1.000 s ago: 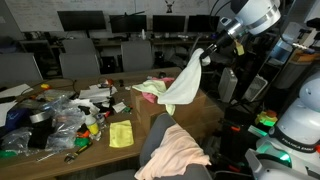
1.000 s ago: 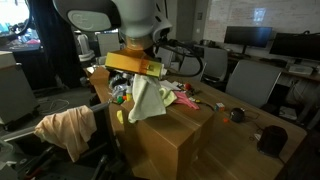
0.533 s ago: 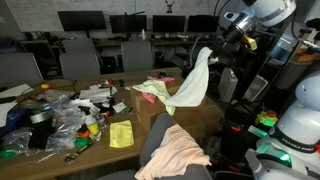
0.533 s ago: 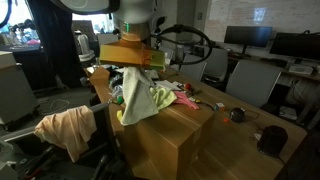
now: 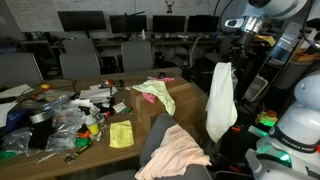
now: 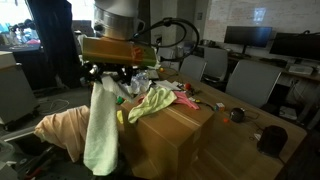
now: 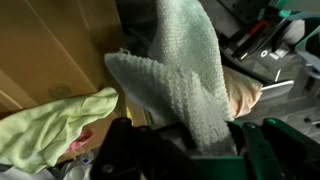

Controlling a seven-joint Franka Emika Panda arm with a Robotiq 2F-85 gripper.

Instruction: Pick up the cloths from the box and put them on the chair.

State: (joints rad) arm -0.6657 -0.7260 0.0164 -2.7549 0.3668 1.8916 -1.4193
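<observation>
My gripper (image 5: 228, 58) is shut on a pale green-white cloth (image 5: 220, 100) that hangs down from it in the air, beside the cardboard box (image 5: 185, 100). The same cloth (image 6: 100, 125) hangs under the gripper (image 6: 103, 75) between box and chair. In the wrist view the cloth (image 7: 185, 75) fills the gap between the fingers. A yellow-green cloth (image 5: 152, 92) lies over the box top (image 6: 155, 100) (image 7: 50, 125). A peach cloth (image 5: 172, 150) lies on the chair (image 5: 158, 135); it also shows in an exterior view (image 6: 65, 128) and the wrist view (image 7: 243, 97).
A table (image 5: 100, 150) holds clutter: plastic bags (image 5: 60, 125), a yellow sheet (image 5: 121, 134), small items. Office chairs (image 5: 80, 62) and monitors (image 5: 80, 20) stand behind. A white robot base (image 5: 297, 125) is close by. Cables (image 6: 180, 40) loop above the box.
My gripper has swung away from over the box toward the chair side, carrying the pale cloth; the cloth now hangs straight down clear of the box.
</observation>
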